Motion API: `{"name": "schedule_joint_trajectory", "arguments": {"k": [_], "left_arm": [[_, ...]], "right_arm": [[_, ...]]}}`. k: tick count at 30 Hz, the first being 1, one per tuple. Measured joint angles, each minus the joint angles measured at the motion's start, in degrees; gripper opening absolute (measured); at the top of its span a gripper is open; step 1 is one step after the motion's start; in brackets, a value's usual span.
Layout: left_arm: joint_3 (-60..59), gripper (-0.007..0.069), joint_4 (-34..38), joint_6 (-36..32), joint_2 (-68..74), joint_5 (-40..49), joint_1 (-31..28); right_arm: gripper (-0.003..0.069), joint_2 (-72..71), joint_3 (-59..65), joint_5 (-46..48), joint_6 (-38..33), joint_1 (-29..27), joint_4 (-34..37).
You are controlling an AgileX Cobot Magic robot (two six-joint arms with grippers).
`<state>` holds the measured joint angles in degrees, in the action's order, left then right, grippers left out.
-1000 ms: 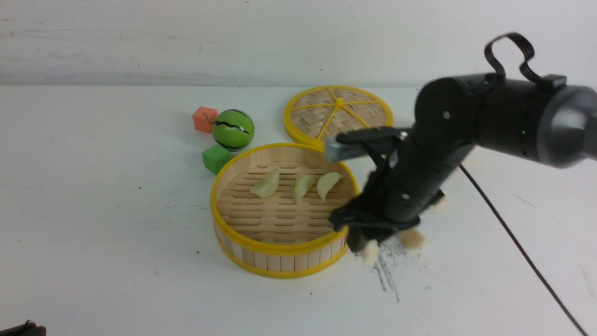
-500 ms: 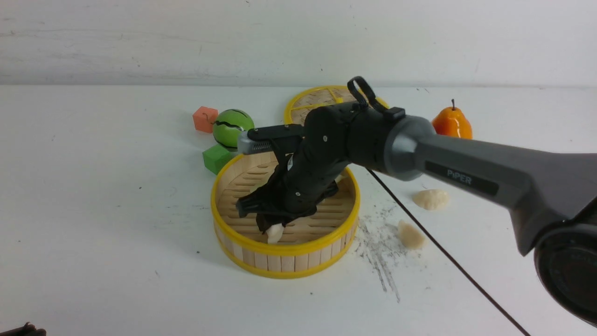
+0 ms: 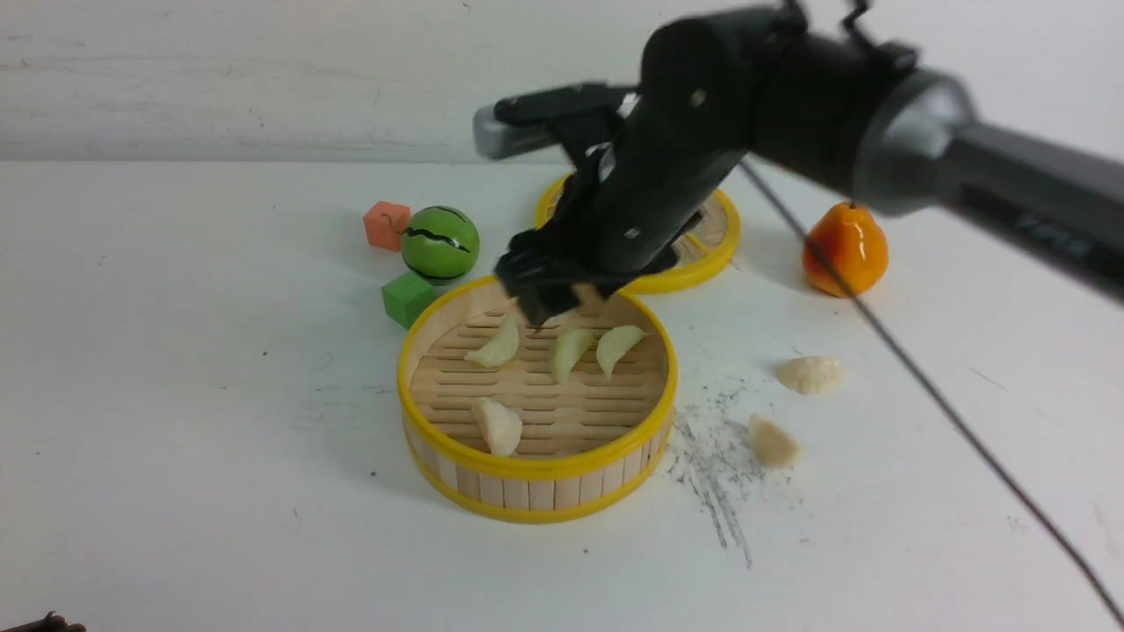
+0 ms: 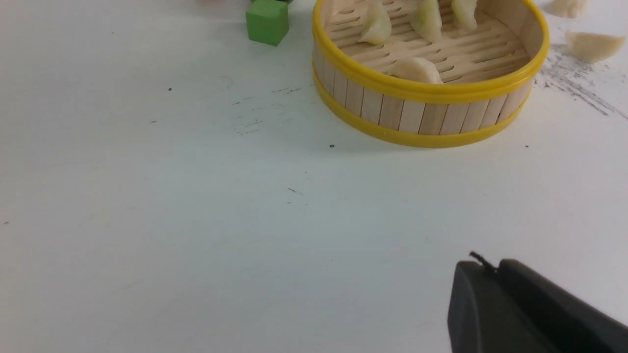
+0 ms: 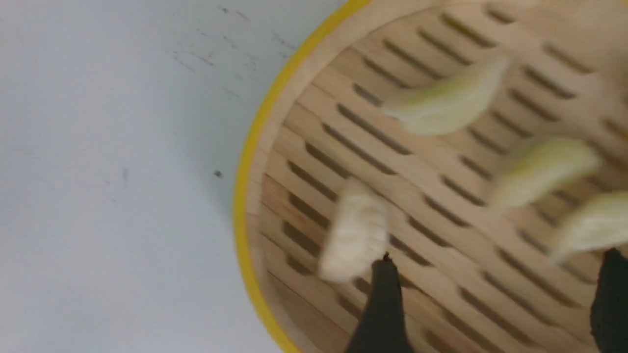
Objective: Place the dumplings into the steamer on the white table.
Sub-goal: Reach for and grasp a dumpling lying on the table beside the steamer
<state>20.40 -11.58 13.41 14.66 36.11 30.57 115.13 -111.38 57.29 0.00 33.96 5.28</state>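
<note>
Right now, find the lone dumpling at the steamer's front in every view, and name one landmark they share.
Front view: lone dumpling inside the steamer by its front wall, apart from the row of three.
Left wrist view: it peeks over the near wall, before the same row.
Right wrist view: blurred, on the floor close to the rim.
Shared landmark: the steamer's yellow rim.

Right pincer (image 5: 495, 264) hovering, seemingly open.
</note>
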Motion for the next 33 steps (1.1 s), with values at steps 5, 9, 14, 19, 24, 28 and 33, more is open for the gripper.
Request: {"name": "schedule_joint_trajectory", "arguments": {"k": [5,9,14,19,24,28,33], "left_arm": [[0.00,0.0040,0.00,0.00,0.00,0.05,0.00],[0.00,0.0040,0.00,0.00,0.00,0.05,0.00],[0.00,0.0042,-0.06,0.00,0.00,-1.05,0.00],[0.00,0.0048,-0.16,0.00,0.00,-1.01,0.00],[0.00,0.0048,-0.16,0.00,0.00,-1.01,0.00],[0.00,0.0048,-0.18,0.00,0.00,-1.01,0.00],[0.00,0.0048,-0.18,0.00,0.00,-0.94,0.00]], "right_arm": [[0.0512,-5.53,11.77,6.12,-2.51,-7.97,-5.28],[0.0486,-4.58,21.90,-0.26,-3.31,-12.59,-1.09],[0.0449,-4.38,28.87,-12.22,-4.46,-13.73,1.61],[0.0398,-2.31,29.44,-16.37,-4.46,-14.65,1.73],[0.0349,1.45,29.55,-16.48,-3.48,-14.72,1.73],[0.0282,1.94,29.55,-15.77,-2.31,-14.72,1.74],[0.0272,0.15,29.49,-12.48,-2.31,-14.72,1.79]]}}
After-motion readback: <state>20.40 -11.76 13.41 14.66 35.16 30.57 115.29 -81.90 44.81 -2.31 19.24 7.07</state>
